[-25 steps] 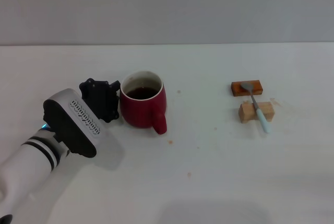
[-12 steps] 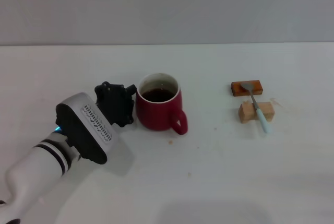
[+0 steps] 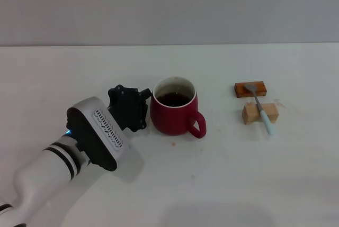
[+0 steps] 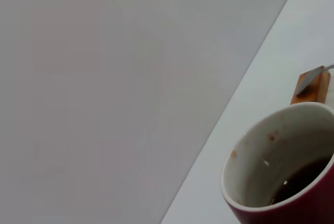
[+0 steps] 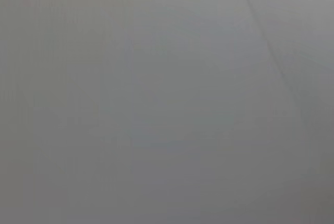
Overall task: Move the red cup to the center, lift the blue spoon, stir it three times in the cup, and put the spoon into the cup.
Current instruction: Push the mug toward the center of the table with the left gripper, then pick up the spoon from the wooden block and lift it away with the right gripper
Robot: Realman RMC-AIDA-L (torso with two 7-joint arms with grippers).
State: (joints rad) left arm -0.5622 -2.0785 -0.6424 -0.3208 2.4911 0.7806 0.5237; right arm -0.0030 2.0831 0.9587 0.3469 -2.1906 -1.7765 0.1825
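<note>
Hidden or unclear: the left claw (image 3: 139, 109) is a black mass pressed against the left flank of the red cup (image 3: 175, 111); its fingers merge with the housing in the head view and do not appear in the left wrist view, so whether it grips the cup wall or only pushes against it cannot be told. The right claw is out of sight in every view; the right wrist view gives only a blank grey surface. In the left wrist view the cup is cut off at the frame edge, showing part of the white inner wall with brown specks and the dark liquid.

Layout: cup upright on the white worktop (image 3: 228, 174), handle pointing toward the robot's right and slightly toward the robot. To the right, well apart, the blue spoon (image 3: 262, 109) lies across two blocks: grey bowl on the orange-brown block (image 3: 241, 89), neck over the tan block (image 3: 251, 114), pale handle end beyond it toward the robot. Small brown spots mark the worktop near the cup.

Change from earlier frames: cup and left claw have together shifted steadily rightward, toward the worktop's middle; the handle has swung more to the right. Spoon and blocks unchanged.
</note>
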